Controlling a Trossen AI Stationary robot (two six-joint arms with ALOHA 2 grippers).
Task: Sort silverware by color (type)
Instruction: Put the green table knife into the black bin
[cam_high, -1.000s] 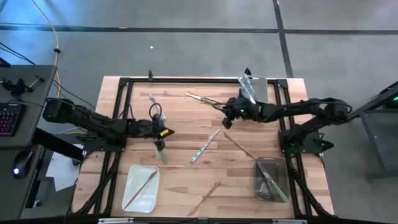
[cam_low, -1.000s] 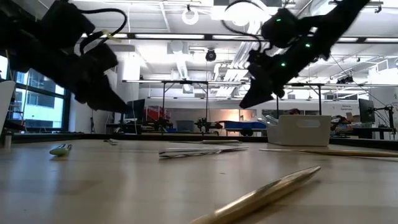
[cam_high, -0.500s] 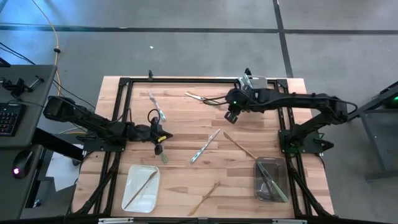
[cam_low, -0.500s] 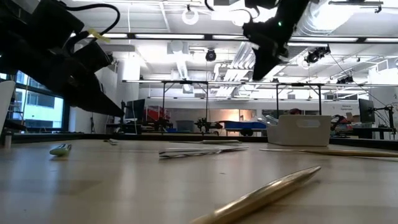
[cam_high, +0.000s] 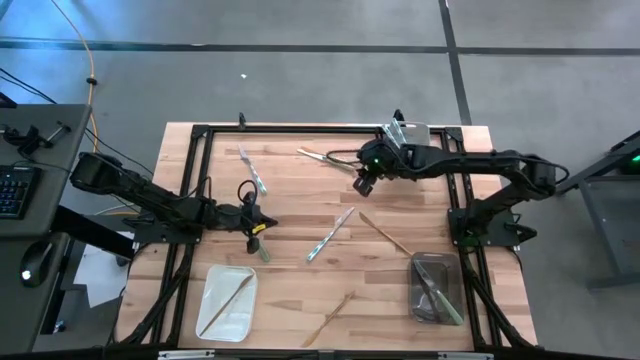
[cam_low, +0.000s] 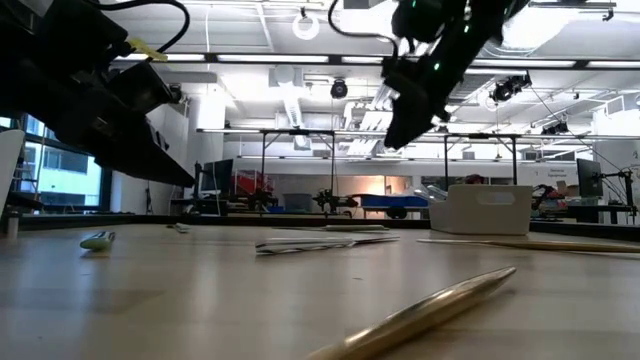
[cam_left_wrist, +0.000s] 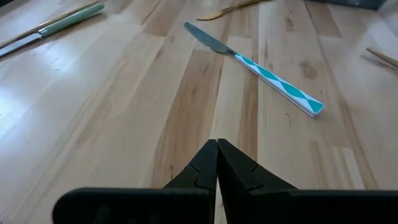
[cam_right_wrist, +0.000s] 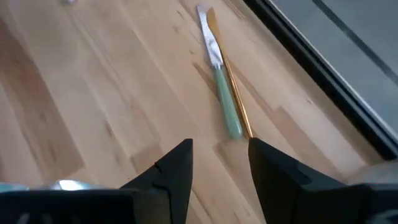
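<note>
Right gripper (cam_high: 362, 186) hovers over the far middle of the table (cam_high: 300, 290), jaws spread and empty. Its wrist view gives what the overhead cannot: directly ahead of the parted fingers (cam_right_wrist: 171, 171) lie a pale-green-handled knife (cam_right_wrist: 219, 81) and a gold knife (cam_right_wrist: 229, 81), side by side and touching, long axes running away from the gripper, blades pointing off. From above the same pair is just a thin streak beside the gripper, close to the black frame rail (cam_high: 300, 128) at the far edge, so little room on that side and open wood toward the table's middle.

Left gripper (cam_high: 254, 227) hangs over the left half, fingers (cam_left_wrist: 217, 163) clamped tight together with nothing between them. Its wrist view shows a light-blue-patterned knife (cam_left_wrist: 255, 67) ahead of the tips, lying slantwise, silver blade away, handle end nearer and off to one side, bare boards between. Overhead, a green-handled piece (cam_high: 263, 251) lies just beside this gripper, on the near side.

The low view shows both arms raised clear of the wood, a gold handle (cam_low: 420, 315) large in the foreground pointing across the table, and a white bin (cam_low: 487, 209) far behind.

Overhead also shows a white tray (cam_high: 228, 305) holding a gold piece on the near left, and a dark tray (cam_high: 436, 290) with green-handled pieces on the near right
</note>
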